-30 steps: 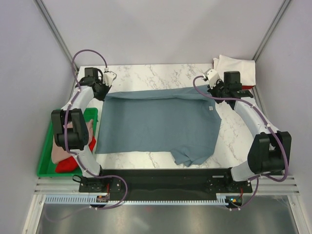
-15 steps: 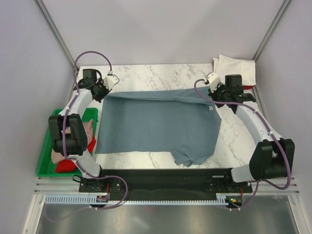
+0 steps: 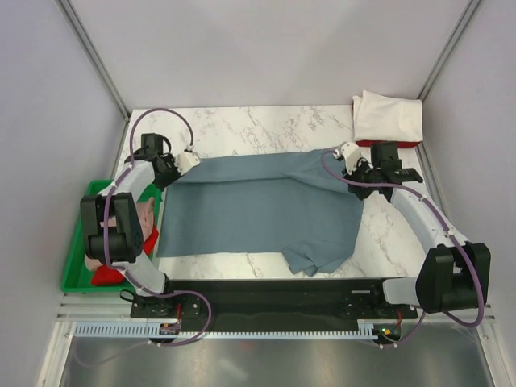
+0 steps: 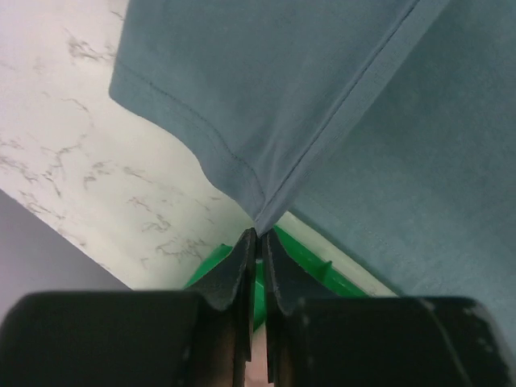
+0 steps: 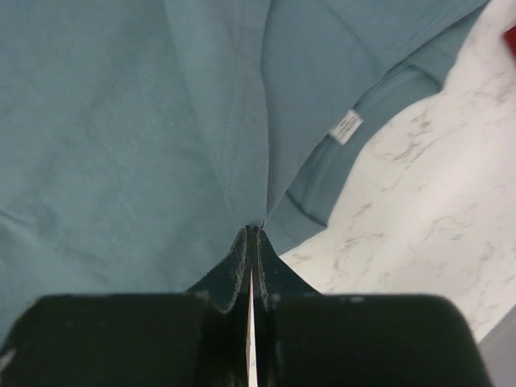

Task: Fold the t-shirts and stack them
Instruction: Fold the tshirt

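Observation:
The slate blue-grey t-shirt (image 3: 258,205) lies spread across the middle of the marble table, its far edge lifted and folding toward me. My left gripper (image 3: 174,167) is shut on its far left hem corner (image 4: 260,216). My right gripper (image 3: 352,169) is shut on its far right part, next to the collar with the small white neck label (image 5: 345,126). A folded white t-shirt (image 3: 389,118) lies on a red one (image 3: 375,143) at the far right corner. Pale pink (image 3: 143,216) and red (image 3: 113,272) shirts lie in the tray.
The green plastic tray (image 3: 73,278) stands off the table's left edge, and its rim (image 4: 302,250) shows under my left fingers. Bare marble (image 3: 266,125) lies beyond the shirt. Grey walls and slanted metal posts close in the back and sides.
Both grippers have moved toward me with the shirt's far edge, carrying it away from the back of the table. The neck label has gone out of the top view.

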### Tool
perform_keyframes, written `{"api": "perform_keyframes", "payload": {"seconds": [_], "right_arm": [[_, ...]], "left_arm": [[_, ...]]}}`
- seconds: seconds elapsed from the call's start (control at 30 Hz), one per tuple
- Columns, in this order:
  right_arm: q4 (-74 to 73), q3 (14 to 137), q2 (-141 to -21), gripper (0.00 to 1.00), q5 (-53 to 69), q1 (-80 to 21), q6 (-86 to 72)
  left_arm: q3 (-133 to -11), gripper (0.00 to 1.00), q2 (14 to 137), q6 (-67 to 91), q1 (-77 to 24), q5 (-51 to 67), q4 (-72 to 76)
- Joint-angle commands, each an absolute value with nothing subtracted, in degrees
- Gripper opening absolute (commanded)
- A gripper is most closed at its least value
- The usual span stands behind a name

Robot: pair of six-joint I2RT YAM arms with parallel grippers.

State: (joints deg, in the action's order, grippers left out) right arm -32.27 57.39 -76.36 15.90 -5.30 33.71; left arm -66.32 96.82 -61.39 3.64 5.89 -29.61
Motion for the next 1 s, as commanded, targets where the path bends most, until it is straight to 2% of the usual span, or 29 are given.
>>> {"api": "perform_keyframes", "payload": {"seconds": [0.0, 0.03, 0.07, 0.17, 0.23, 0.47, 0.63, 0.77, 0.97], "right_arm": [[-38.48, 55.81, -73.22, 0.07, 21.34, -5.71, 34.71], [-41.89, 56.25, -72.86, 0.14, 22.4, -5.8, 35.24], [-43.05, 58.25, -72.17, 0.26, 23.11, -5.71, 35.16], [-42.28, 62.66, -72.24, 0.38, 23.47, -5.71, 33.84], [-38.96, 64.5, -74.26, 0.38, 23.12, -5.71, 33.93], [-34.28, 79.0, -97.42, 0.37, 22.59, -4.14, 34.36], [-33.49, 93.04, -110.55, 0.41, 23.38, -0.71, 32.0], [-33.31, 101.76, -120.3, 0.42, 23.64, 1.49, 30.06], [-32.78, 109.77, -127.26, 0.43, 23.73, 2.37, 28.48]], "left_arm": [[-65.21, 0.2, 92.64, -65.75, 4.66, 4.74, -32.33], [-65.56, 0.26, 91.77, -65.13, 4.83, 6.57, -33.39], [-67.05, 0.35, 90.54, -64.26, 5.18, 7.81, -33.83], [-72.22, 0.48, 90.35, -60.22, 5.1, 12.29, -34.45], [-76.01, 0.5, 93.94, -54.78, 5.01, 13.36, -34.54], [-101.84, 0.52, 114.41, -38.33, 5.1, 9.84, -43.41], [-115.64, 0.54, 124.62, -30.25, 5.97, 12.82, -51.32], [-118.99, 0.54, 128.84, -26.29, 6.85, 12.92, -51.5], [-119.18, 0.55, 130.34, -24.44, 7.12, 12.57, -51.5]]}}
